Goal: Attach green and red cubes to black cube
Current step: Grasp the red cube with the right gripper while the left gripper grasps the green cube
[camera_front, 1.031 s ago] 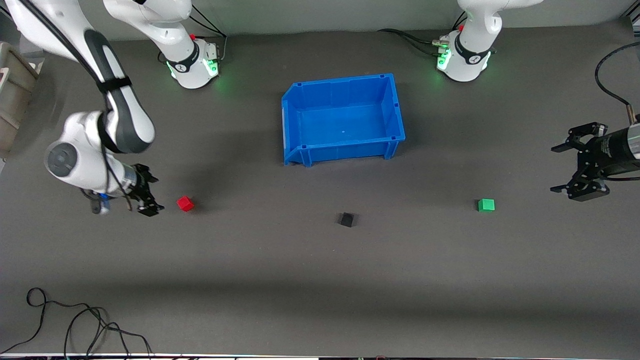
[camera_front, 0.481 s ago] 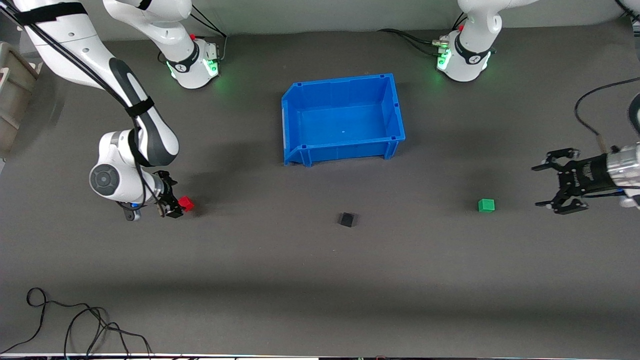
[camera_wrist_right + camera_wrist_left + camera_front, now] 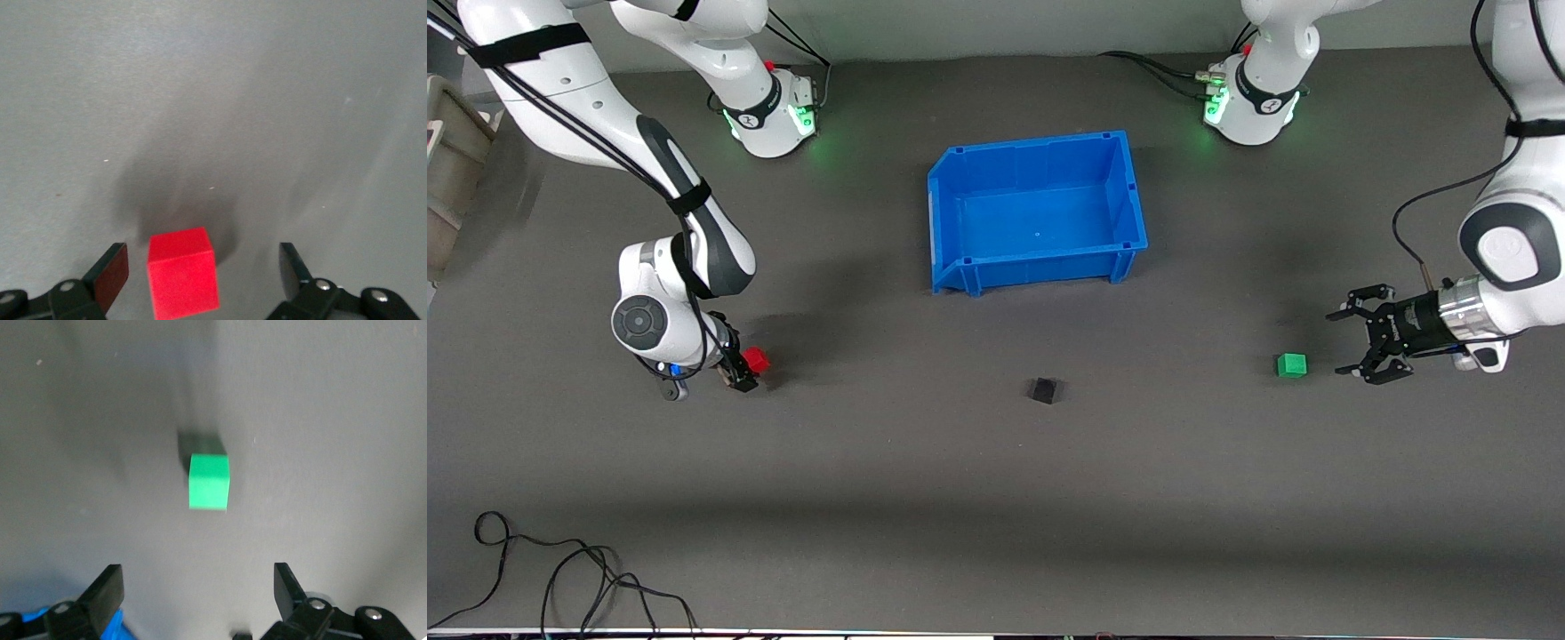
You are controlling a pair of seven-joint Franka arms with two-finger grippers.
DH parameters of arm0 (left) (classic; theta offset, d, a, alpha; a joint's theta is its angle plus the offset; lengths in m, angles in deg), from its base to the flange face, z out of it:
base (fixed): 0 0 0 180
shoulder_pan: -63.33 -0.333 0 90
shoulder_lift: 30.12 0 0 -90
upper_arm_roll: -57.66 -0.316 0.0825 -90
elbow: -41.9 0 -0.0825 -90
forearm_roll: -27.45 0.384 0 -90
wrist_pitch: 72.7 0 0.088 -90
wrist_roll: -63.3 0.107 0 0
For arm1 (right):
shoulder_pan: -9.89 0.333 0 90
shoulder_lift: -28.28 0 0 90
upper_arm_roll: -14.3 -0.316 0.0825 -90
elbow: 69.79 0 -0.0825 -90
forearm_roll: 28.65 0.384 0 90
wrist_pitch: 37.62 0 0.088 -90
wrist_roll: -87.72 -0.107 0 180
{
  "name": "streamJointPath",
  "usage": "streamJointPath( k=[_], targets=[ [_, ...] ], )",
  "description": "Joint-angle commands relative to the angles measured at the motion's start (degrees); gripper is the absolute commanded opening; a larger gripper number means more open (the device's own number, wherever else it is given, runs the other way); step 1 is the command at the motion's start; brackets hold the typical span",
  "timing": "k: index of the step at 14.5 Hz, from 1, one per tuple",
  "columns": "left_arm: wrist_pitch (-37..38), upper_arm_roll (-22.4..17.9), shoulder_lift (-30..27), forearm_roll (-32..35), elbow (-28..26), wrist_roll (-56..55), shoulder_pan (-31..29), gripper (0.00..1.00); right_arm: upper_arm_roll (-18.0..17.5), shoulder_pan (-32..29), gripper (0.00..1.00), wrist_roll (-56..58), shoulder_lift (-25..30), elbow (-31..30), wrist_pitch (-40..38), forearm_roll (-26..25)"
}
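Observation:
The black cube [image 3: 1042,390] lies on the grey table, nearer to the front camera than the blue bin. The red cube [image 3: 757,359] lies toward the right arm's end; in the right wrist view the red cube [image 3: 183,278] sits between the open fingers, closer to one pad. My right gripper [image 3: 740,365] is low at the red cube, open. The green cube [image 3: 1291,364] lies toward the left arm's end, also in the left wrist view [image 3: 209,482]. My left gripper [image 3: 1352,347] is open, well above the table, beside the green cube and apart from it.
A blue open bin [image 3: 1120,185] stands mid-table, farther from the front camera than the cubes. Loose black cable [image 3: 560,569] lies near the front edge at the right arm's end. A beige box [image 3: 449,169] stands at that end's table edge.
My left gripper has moved in toward the green cube and lowered. My right gripper has closed in on the red cube, which now sits between its open fingers. The cubes have not moved.

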Motion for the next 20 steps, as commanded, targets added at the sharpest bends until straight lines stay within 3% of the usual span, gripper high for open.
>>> streamJointPath(
  k=[1, 2, 3, 4, 6, 8, 10, 11, 14, 15, 20],
  targets=[
    [-4.15, 0.47, 3.43, -4.25, -0.55, 5.06, 0.04, 1.0, -0.85, 0.25, 1.0, -1.71, -1.29, 1.9, 0.25, -1.12],
    [-5.73, 0.47, 4.66, -6.01, -0.82, 6.99, 0.21, 1.0, -0.85, 0.16, 0.91, -1.62, -1.38, 2.08, 0.43, -1.2],
    [-7.23, 0.64, 5.46, -7.16, -1.25, 8.23, 0.48, 1.0, -0.85, 0.16, 0.61, -1.01, -1.38, 2.08, 0.69, -1.29],
    [-8.55, 0.82, 6.25, -8.04, -1.35, 8.68, 0.74, 1.0, -0.85, 0.16, 0.44, -0.92, -1.73, 2.08, 0.78, -1.38],
    [-10.83, 1.08, 7.66, -8.05, -1.35, 8.68, 1.7, 1.0, -0.85, 0.25, 0.35, -0.66, -2.17, 2.08, 0.78, -1.82],
    [-12.77, 1.26, 8.98, -8.14, -1.26, 8.68, 2.5, 1.0, -0.85, 0.16, 0.33, -0.39, -2.08, 1.99, 0.6, -1.91],
    [-13.75, 1.26, 9.51, -8.57, -1.26, 8.68, 3.55, 1.0, -0.85, 0.16, 0.23, -0.39, -1.73, 2.08, 0.52, -1.91],
    [-13.66, 1.26, 9.51, -8.57, -1.26, 8.68, 3.38, 0.93, -0.85, 0.25, 0.23, -0.39, -1.47, 2.08, 0.6, -1.91],
    [-13.22, 1.08, 9.34, -8.57, -1.17, 8.86, 2.94, 0.52, -1.03, 0.25, 0.22, -0.3, 1.07, 2.17, 0.25, -1.82],
    [-12.78, 1.08, 9.25, -8.49, -0.91, 8.86, 2.77, 0.43, -2.16, 0.25, 0.21, -1.09, 2.04, 2.25, 0.08, -1.21],
    [-12.43, 0.82, 8.9, -8.49, -0.56, 8.51, 2.59, 0.2, -10.07, 0.51, 0.3, -18.55, 1.17, 6.2, -0.1, -0.06]
  ],
)
